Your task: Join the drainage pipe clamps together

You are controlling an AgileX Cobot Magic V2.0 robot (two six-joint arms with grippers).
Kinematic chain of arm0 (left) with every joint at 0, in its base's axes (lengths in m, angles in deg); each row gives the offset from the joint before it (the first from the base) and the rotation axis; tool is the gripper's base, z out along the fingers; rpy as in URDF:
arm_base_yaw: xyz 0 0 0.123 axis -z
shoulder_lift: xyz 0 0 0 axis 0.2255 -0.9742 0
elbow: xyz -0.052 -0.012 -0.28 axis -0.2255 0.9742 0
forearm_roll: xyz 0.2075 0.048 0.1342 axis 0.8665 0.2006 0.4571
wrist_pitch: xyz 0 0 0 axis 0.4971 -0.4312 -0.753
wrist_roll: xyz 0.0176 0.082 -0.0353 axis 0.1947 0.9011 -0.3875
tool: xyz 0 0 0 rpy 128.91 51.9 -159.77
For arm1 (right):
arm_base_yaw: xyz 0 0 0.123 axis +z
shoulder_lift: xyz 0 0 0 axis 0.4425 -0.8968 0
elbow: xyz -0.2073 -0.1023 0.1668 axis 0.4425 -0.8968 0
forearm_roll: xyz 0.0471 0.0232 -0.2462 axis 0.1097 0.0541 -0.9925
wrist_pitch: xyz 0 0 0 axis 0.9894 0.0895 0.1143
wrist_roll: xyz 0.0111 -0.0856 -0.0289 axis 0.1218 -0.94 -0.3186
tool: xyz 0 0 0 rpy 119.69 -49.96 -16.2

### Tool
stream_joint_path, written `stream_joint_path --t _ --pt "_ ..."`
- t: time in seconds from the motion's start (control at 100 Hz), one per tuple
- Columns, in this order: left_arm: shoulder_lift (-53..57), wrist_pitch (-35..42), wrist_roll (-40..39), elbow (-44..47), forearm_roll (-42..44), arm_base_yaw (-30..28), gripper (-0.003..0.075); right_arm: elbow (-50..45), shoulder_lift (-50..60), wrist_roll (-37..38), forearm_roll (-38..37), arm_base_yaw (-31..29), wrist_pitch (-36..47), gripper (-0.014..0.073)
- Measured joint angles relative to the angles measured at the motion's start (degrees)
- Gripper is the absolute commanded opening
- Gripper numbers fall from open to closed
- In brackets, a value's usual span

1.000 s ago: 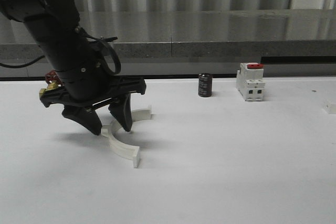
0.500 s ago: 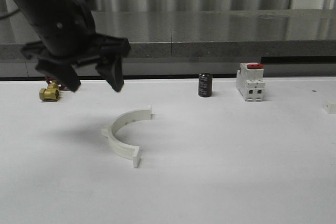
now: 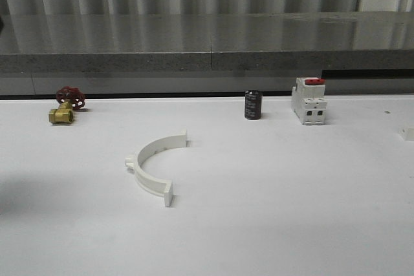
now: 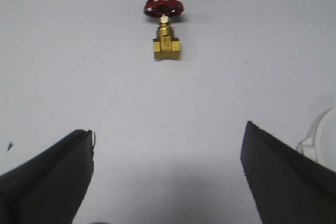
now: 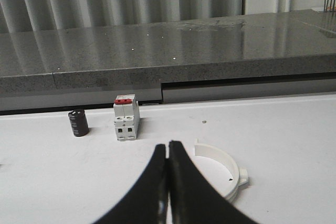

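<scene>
One drainage pipe clamp half [image 3: 152,166], a white arc with end tabs and a side lug, lies flat on the white table left of centre, its open side facing right. Its edge [image 4: 321,134] shows in the left wrist view beside one finger. My left gripper [image 4: 168,128] hangs open over bare table, nothing between its dark fingers [image 4: 55,174]. The other clamp half [image 5: 224,170] lies on the table in the right wrist view, just beside and beyond my right gripper [image 5: 167,145], which is shut on nothing.
A brass valve with a red handwheel [image 3: 65,105] [image 4: 166,31] stands at the back left. A black cylinder [image 3: 253,105] [image 5: 79,123] and a white breaker with a red top [image 3: 308,101] [image 5: 126,118] stand at the back. A small white piece [image 3: 406,133] sits at the table's right edge.
My left arm has lifted off the clamp half and drawn back to the left, out of the front view. The clamp half stays where it was on the table.
</scene>
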State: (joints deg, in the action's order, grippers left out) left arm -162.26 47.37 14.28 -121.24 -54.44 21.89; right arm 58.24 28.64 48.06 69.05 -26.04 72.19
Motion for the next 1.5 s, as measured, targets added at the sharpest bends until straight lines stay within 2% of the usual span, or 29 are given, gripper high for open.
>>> stream_joint_path --t 0.43,0.52,0.62,0.81,0.93,1.26,1.39,1.5 --pt "30.12 1.39 0.00 23.04 0.13 -1.00 0.0565 0.00 0.00 0.00 0.00 0.00 0.00 -0.0067" --pt "35.26 1.39 0.00 26.24 0.25 -1.00 0.0540 0.00 0.00 0.00 0.00 0.00 0.00 -0.0067" --pt "40.89 1.39 0.00 28.48 0.33 -1.00 0.0433 0.00 0.00 0.00 0.00 0.00 0.00 -0.0067" --pt "46.98 1.05 0.00 29.70 0.33 -1.00 0.0129 0.00 0.00 0.00 0.00 0.00 0.00 -0.0067" --pt "47.51 0.91 0.00 29.70 0.33 -1.00 -0.0022 0.00 0.00 0.00 0.00 0.00 0.00 -0.0067" --pt "47.51 0.84 0.00 29.78 0.33 -1.00 -0.0020 0.51 0.00 0.00 0.00 0.00 -1.89 -0.0067" --pt "47.51 0.84 0.00 29.78 0.33 -1.00 -0.0020 3.99 -1.22 0.00 2.58 0.00 -4.73 -0.0067" --pt "47.51 0.84 0.00 29.92 0.33 -1.00 -0.0020 8.52 -6.85 0.00 3.90 0.00 -7.35 -0.0067"
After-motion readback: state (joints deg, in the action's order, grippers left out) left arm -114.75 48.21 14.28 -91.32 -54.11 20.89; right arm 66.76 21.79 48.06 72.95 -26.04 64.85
